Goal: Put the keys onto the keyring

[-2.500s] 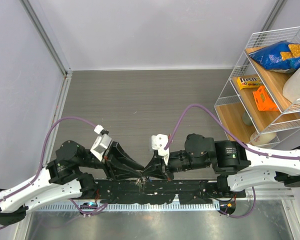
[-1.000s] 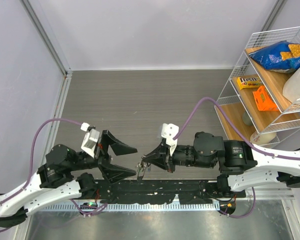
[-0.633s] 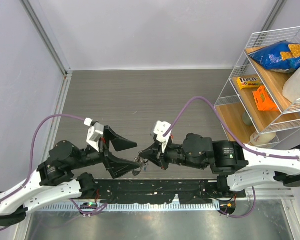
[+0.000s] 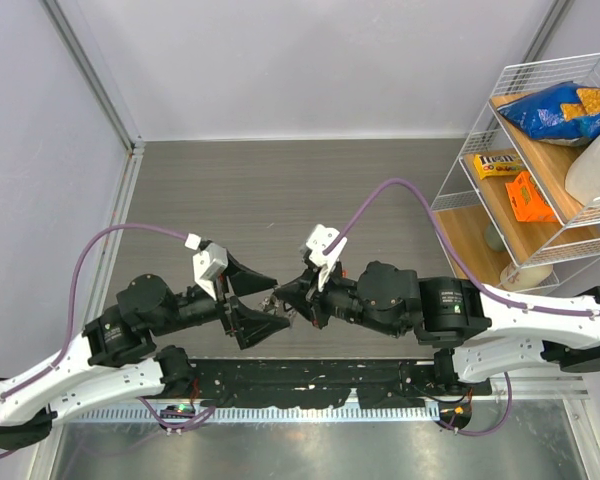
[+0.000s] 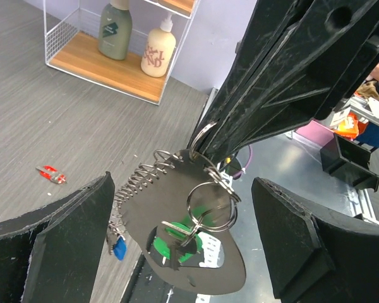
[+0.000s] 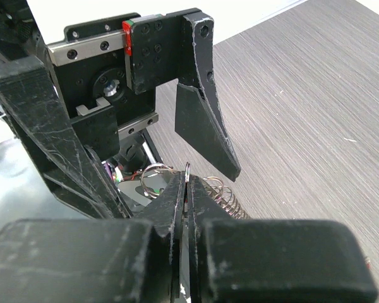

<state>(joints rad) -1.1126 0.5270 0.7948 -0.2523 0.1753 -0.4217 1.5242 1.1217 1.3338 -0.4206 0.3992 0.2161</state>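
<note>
grey floor (image 4: 310,190), pale walls (image 4: 320,60)

keyring (image 5: 205,189) between left fingers (image 5: 57,243), small red object on table (image 5: 44,107)

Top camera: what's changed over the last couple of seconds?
The left gripper opened wide, backed off, then returned to straddle the keyring. The right gripper, shut on the keyring, carried it farther from the arm bases. The wire rack and its contents stayed put.
</note>
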